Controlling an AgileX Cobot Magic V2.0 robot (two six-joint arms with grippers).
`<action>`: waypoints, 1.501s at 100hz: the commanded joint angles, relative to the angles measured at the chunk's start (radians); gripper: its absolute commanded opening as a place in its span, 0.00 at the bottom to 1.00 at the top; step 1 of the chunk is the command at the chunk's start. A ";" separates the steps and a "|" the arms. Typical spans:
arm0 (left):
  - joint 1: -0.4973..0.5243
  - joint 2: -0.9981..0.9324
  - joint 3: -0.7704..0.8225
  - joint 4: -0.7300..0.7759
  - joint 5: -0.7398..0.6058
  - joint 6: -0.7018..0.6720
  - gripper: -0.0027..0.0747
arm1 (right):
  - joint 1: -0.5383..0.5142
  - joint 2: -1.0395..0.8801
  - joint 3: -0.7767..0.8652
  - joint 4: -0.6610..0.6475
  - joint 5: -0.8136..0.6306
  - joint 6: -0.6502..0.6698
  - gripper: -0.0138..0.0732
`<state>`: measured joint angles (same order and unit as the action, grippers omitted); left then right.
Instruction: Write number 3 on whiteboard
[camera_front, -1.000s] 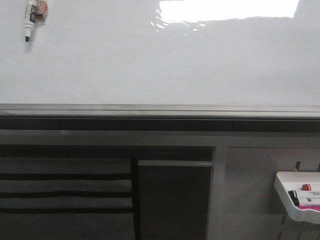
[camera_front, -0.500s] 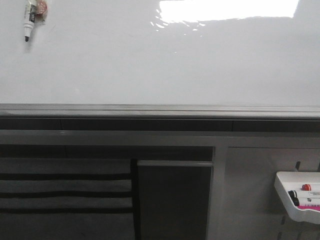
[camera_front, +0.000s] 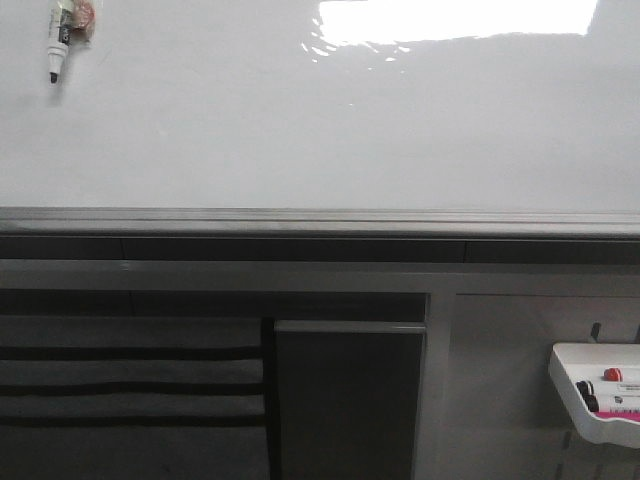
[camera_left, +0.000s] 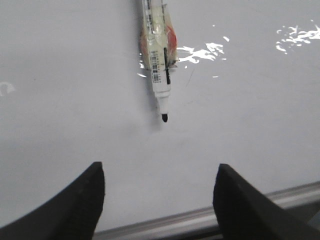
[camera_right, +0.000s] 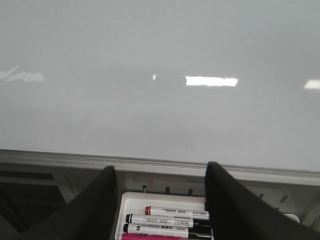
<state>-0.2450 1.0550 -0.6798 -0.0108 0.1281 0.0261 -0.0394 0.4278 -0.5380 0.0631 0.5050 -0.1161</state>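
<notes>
The left gripper (camera_left: 159, 200) is spread wide, its two dark fingers (camera_left: 80, 205) apart with nothing between them, facing the whiteboard (camera_left: 75, 115). Ahead of it a white marker (camera_left: 159, 60) shows against the board, black tip (camera_left: 164, 118) uncapped and pointing toward the gripper, with a red and orange patch beside its barrel. The grey edge rail (camera_left: 210, 217) runs just past the fingertips. In the front view the same marker sits at the board's upper left corner, tip down, and no written figure can be made out on the glossy surface; the number 3 is not visible in any view.

The right gripper (camera_right: 160, 200) is also open and empty, its fingers framing a small white marker tray (camera_right: 167, 200) that hangs below the rail. In the tray lie a red-capped marker (camera_right: 175, 212), two black-capped markers (camera_right: 155, 220) and a pink one (camera_right: 150, 237) at the picture's edge.

The board's middle and right stretch bare, broken only by a bright light reflection (camera_front: 455, 20). Under the rail sit a dark cabinet panel (camera_front: 345, 400) and grey slats (camera_front: 130, 385)
</notes>
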 joint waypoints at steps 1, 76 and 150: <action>-0.010 0.071 -0.076 -0.016 -0.119 0.001 0.60 | -0.001 0.016 -0.037 -0.007 -0.079 -0.011 0.57; -0.010 0.387 -0.275 -0.016 -0.280 0.001 0.49 | -0.001 0.016 -0.037 -0.007 -0.073 -0.011 0.57; -0.012 0.274 -0.281 0.022 -0.029 0.003 0.01 | -0.001 0.042 -0.077 0.092 -0.047 -0.011 0.57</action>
<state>-0.2507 1.4034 -0.9226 -0.0096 0.0519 0.0261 -0.0394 0.4371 -0.5545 0.1117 0.5122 -0.1187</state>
